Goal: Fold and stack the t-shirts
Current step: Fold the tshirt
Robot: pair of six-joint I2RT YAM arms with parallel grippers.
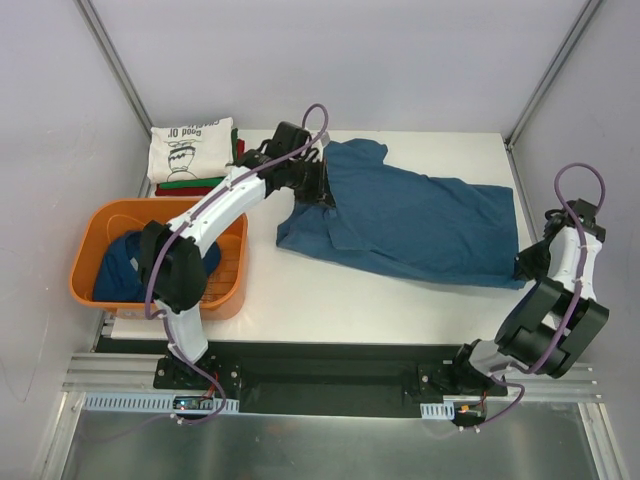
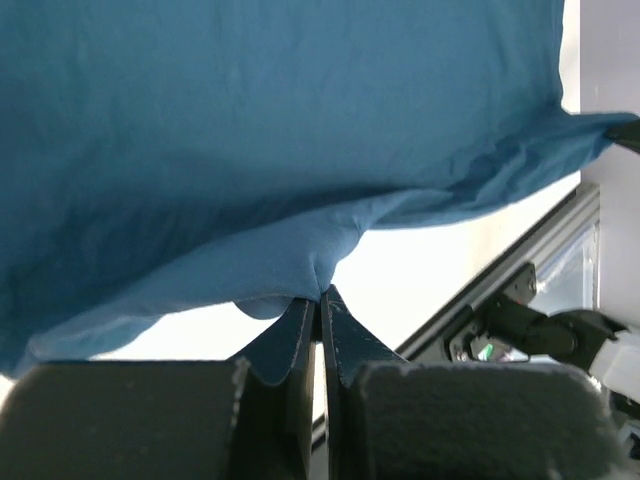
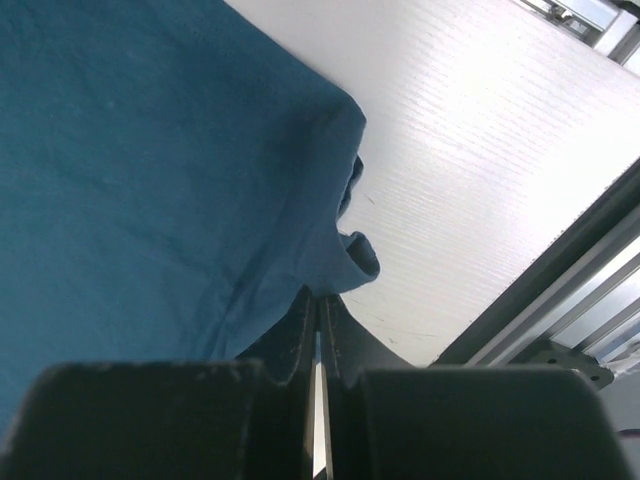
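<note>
A dark blue t-shirt (image 1: pixel 420 225) lies spread across the white table, stretched between my two grippers. My left gripper (image 1: pixel 318 188) is shut on its cloth at the back left; the wrist view shows the fabric (image 2: pixel 250 150) pinched at the fingertips (image 2: pixel 322 296). My right gripper (image 1: pixel 527 262) is shut on the shirt's right corner near the table's right edge; the wrist view shows cloth (image 3: pixel 150 180) bunched at the fingertips (image 3: pixel 318 297). A folded stack sits at the back left: the cream printed shirt (image 1: pixel 192 148) on top of green and red ones (image 1: pixel 195 184). Another dark blue shirt (image 1: pixel 120 262) lies in the tub.
The orange plastic tub (image 1: pixel 100 232) stands at the table's left front, under my left arm. Grey walls with metal posts close in the back and sides. The table's front edge and aluminium rail (image 1: pixel 330 352) run below the shirt.
</note>
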